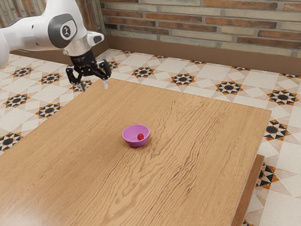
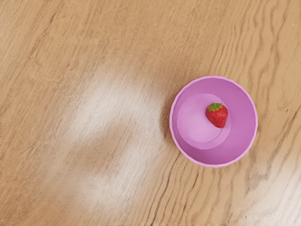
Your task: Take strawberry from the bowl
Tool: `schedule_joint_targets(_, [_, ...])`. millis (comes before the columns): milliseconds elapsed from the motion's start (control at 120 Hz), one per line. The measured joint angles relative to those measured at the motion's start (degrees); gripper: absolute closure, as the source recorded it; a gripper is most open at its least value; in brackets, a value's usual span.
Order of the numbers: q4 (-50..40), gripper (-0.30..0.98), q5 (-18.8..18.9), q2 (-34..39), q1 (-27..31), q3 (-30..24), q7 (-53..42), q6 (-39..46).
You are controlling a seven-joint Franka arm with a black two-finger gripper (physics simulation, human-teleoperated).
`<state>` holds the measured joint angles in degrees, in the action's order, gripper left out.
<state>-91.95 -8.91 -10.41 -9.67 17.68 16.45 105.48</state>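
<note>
Strawberry: a small red strawberry with a green leafy cap (image 2: 217, 117) is lying on its side inside the bowl, sitting off-centre at the bottom, close to the inner wall.
Bowl: a round, smooth, pink-purple bowl (image 1: 131, 141) is standing upright on the tabletop, its open mouth facing up and its wall surrounding the strawberry.
End effector: the black two-finger end effector (image 1: 94, 85) is hanging open in the exterior view, its pale fingertips (image 1: 106, 84) pointing down and standing well apart from each other.
End effector position: it is hovering higher than the bowl and well apart from it, towards the exterior view's upper left.
Arm: the white, jointed robot arm with dark grey parts (image 1: 28, 40) is reaching in from the exterior view's upper left and bending down to the end effector.
Tabletop: the light brown wooden tabletop with darker wavy grain (image 1: 94, 179) is carrying the bowl; pale patches of light are shining on it in the wrist view.
Surroundings: a pale tiled floor with star patterns (image 1: 202, 81) is extending beyond the tabletop, and a brown-and-cream brick wall (image 1: 207, 28) is rising behind it.
</note>
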Motion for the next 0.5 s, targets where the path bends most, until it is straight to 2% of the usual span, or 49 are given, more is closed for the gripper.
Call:
schedule_joint_targets(267, [-0.3,0.01,0.5,-0.1,-0.1,0.0,-11.3,-1.0])
schedule_joint_targets(500, [-2.6,0.00,0.7,-5.4,-0.3,-2.1,-6.4,4.7])
